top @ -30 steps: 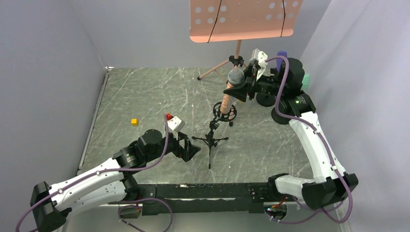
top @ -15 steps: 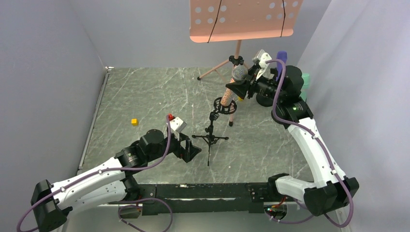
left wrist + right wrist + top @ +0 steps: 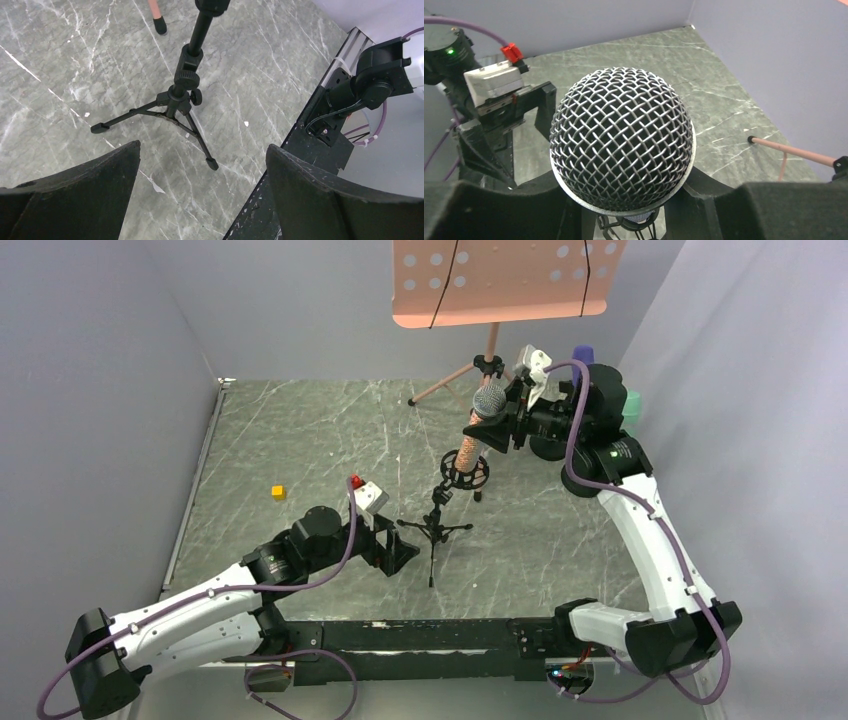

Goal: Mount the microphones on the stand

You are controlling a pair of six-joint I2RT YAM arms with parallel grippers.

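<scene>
Microphone (image 3: 467,450): glittery pinkish-brown stem, round silver mesh head, upright, lower end at the black ring of the tripod stand (image 3: 434,527).
Right jaws: closed around the microphone, under its head.
Left jaws: wide open, empty.
Bench (image 3: 300,440): grey marble pattern.

Lilac walls (image 3: 110,360) enclose a grey tabletop (image 3: 300,440) (white-veined marble).

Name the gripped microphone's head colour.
The microphone head is silver mesh; right wrist view shows it best.
</scene>
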